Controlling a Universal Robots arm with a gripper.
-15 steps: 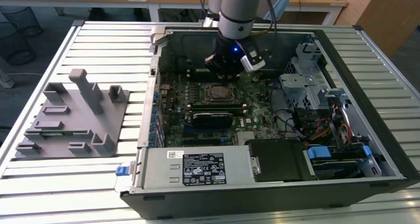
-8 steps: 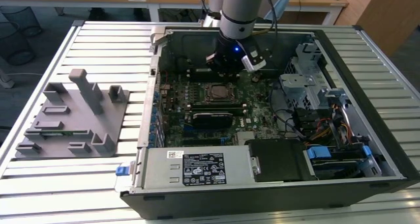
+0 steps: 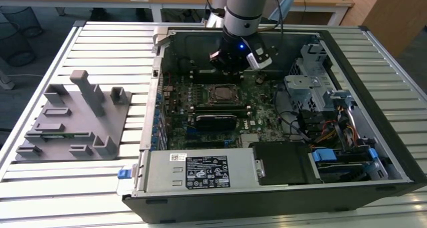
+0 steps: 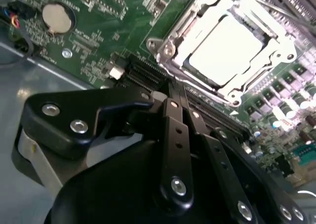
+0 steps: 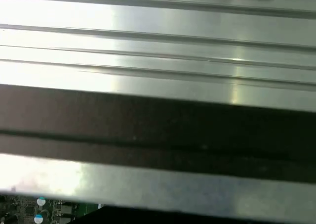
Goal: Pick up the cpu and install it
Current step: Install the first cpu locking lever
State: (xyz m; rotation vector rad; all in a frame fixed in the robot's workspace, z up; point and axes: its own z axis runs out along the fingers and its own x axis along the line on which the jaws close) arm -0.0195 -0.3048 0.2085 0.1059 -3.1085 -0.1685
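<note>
Claw [image 4: 170, 98] pressed together, empty, hovering just beside socket frame [image 4: 163, 48]; cpu [image 4: 224, 48] seated inside.

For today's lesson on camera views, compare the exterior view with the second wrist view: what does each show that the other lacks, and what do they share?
The exterior view alone takes in the whole open computer case on a slatted table, the grey holder block to the exterior view's left, the power supply and the robot arm.

The second wrist view alone gives a close look at the round coin battery and the black claw linkage.

Both show the green circuit board and the cpu sitting in its metal-framed socket.
</note>
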